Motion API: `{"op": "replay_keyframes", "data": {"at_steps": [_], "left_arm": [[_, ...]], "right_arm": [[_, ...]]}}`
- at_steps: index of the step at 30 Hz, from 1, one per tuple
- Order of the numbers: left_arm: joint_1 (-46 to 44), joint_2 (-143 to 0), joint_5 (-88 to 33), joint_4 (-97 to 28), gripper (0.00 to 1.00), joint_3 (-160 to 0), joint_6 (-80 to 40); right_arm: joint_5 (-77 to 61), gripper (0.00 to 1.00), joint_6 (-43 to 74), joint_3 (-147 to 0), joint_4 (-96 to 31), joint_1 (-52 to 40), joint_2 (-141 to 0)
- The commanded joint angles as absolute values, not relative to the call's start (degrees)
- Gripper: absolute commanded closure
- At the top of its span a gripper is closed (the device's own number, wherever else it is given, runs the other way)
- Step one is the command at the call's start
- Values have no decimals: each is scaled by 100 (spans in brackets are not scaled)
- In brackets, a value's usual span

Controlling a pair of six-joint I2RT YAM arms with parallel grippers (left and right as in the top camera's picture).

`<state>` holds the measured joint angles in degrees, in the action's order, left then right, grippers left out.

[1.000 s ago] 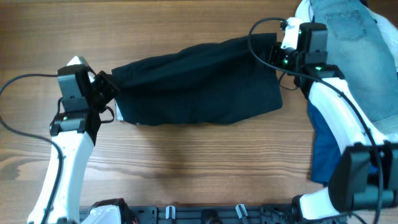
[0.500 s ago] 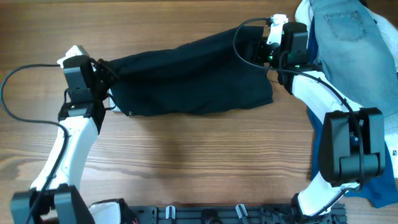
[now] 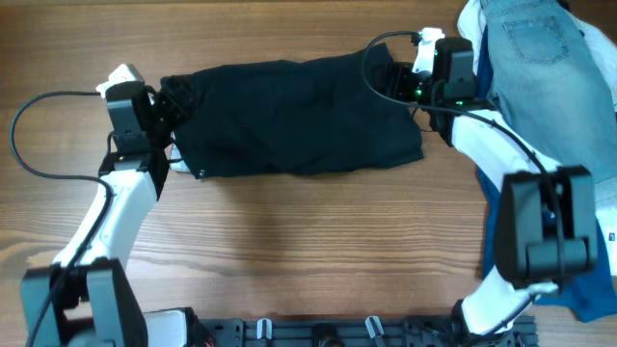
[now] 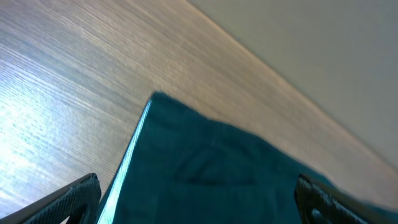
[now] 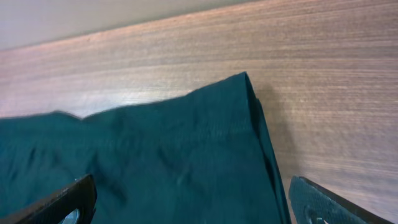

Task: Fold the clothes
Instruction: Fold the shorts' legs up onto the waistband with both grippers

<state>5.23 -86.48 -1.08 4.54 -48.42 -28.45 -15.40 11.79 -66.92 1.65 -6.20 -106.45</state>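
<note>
Shorts [image 3: 299,120], black, lie spread on the table [image 3: 289,251]. Left gripper [image 3: 174,99] sits at their left end, right gripper [image 3: 388,82] at their right end, both with jaws spread wide over the cloth.

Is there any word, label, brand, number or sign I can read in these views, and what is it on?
No readable text in any view.
Black shorts, denim shorts, table: no print visible.
White bit at the black shorts' left edge: too small to read, if it carries print at all.
</note>
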Motion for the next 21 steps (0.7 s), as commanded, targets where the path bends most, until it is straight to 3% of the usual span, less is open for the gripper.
{"op": "replay_keyframes", "data": {"at_steps": [1, 7, 17, 21], "left_arm": [[510, -8357, -659, 10, 0, -4919, -2143], [663, -8442, -1153, -1155, 0, -4921, -1194], [1476, -9048, -2001, -2456, 0, -5933, -827], [1413, -9485, -2314, -2362, 0, -6180, -589]], "right_arm": [[-1734, 1, 792, -6816, -392, -631, -9972], [-2215, 0, 416, -6827, -2045, -633, -9953], [-2338, 1, 762, -6825, -1874, -784, -10309], [-2563, 8, 766, -6814, -1887, -788, -10427]]}}
